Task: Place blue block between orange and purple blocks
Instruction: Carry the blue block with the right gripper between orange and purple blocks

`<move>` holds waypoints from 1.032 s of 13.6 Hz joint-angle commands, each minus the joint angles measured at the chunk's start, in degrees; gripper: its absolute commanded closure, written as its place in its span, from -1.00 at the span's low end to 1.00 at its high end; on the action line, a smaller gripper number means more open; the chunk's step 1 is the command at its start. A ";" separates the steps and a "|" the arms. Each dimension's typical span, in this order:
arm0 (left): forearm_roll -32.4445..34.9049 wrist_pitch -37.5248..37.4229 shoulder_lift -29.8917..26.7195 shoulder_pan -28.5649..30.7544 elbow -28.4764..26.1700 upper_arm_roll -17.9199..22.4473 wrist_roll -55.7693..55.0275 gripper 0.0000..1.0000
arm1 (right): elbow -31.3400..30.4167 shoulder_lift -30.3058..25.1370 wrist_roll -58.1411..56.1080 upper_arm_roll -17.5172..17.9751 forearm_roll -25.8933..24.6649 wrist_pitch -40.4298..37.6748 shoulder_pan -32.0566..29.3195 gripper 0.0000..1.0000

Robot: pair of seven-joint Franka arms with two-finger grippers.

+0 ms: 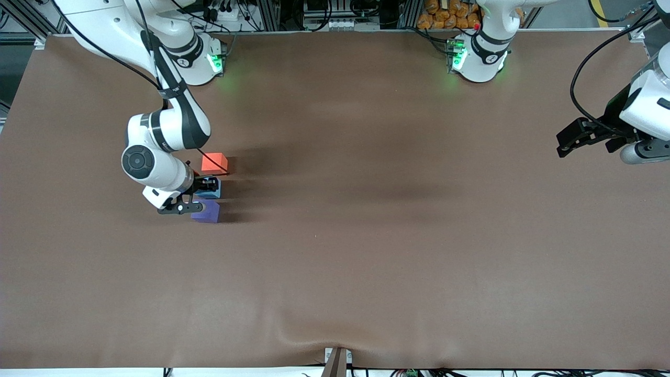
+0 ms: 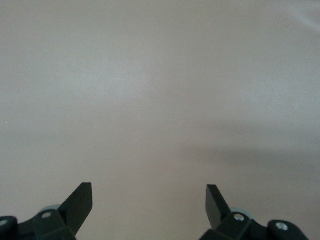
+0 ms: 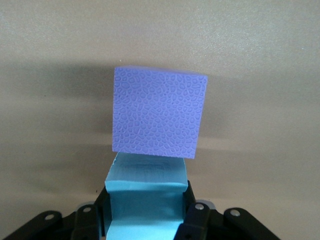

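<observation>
My right gripper is shut on the light blue block, low at the table, in the gap between the orange block and the purple block. The three cubes form a short row at the right arm's end of the table. In the right wrist view the blue block is squeezed between the fingers, with the purple block just past it; the orange block is out of that view. My left gripper waits open and empty above the table's edge at the left arm's end.
The brown table cover has a wrinkle at its edge nearest the front camera. The left wrist view shows only bare cover between the open fingertips.
</observation>
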 commanded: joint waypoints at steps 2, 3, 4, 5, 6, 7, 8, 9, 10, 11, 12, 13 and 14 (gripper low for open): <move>-0.78 -0.74 -0.53 0.43 0.29 -0.28 0.95 -1.00 | -1.41 0.74 -0.07 0.97 0.08 2.94 -1.37 0.31; -0.78 -0.74 -0.53 0.52 0.29 -0.28 0.95 -1.00 | -1.76 1.27 0.02 0.97 0.08 4.17 -1.37 0.26; -0.78 -0.65 -0.53 0.52 0.38 -0.28 1.04 -1.00 | -2.11 1.45 0.02 0.97 0.08 4.53 -1.28 0.23; -0.78 -0.65 -0.53 0.61 0.38 -0.28 1.04 -1.00 | -2.11 1.45 0.11 0.97 0.08 4.45 -1.37 0.03; -0.78 -0.65 -0.53 0.61 0.29 -0.28 1.04 -1.00 | -1.85 1.45 0.28 0.97 0.17 4.10 -1.37 -0.82; -0.78 -0.65 -0.53 0.70 0.29 -0.28 1.04 -1.00 | -1.33 1.28 0.11 0.97 0.17 3.40 -1.45 -1.00; -0.78 -0.65 -0.53 0.70 0.29 -0.28 1.04 -1.00 | 0.16 0.75 0.02 0.97 0.17 0.78 -1.37 -1.00; -0.78 -0.65 -0.53 0.70 0.29 -0.28 1.04 -1.00 | 3.04 0.40 0.20 0.97 0.17 -4.64 -1.45 -1.00; -0.78 -0.65 -0.53 0.70 0.29 -0.28 1.04 -1.00 | 7.86 0.13 0.28 0.97 0.35 -11.74 -1.46 -1.00; -0.78 -0.65 -0.53 0.70 0.29 -0.28 1.04 -1.00 | 13.30 0.13 0.37 0.97 0.61 -18.43 -1.54 -1.00; -0.78 -0.65 -0.61 0.61 0.29 -0.28 1.04 -1.00 | 19.53 0.39 0.37 0.97 1.05 -24.76 -2.24 -1.00; -0.78 -0.65 -0.53 0.52 0.29 -0.28 1.04 -1.00 | 25.25 0.57 0.29 0.97 2.18 -30.39 -3.46 -1.00; -0.78 -0.65 -0.44 0.52 0.38 -0.28 1.04 -1.00 | 30.36 0.57 0.29 0.88 2.71 -34.89 -3.82 -1.00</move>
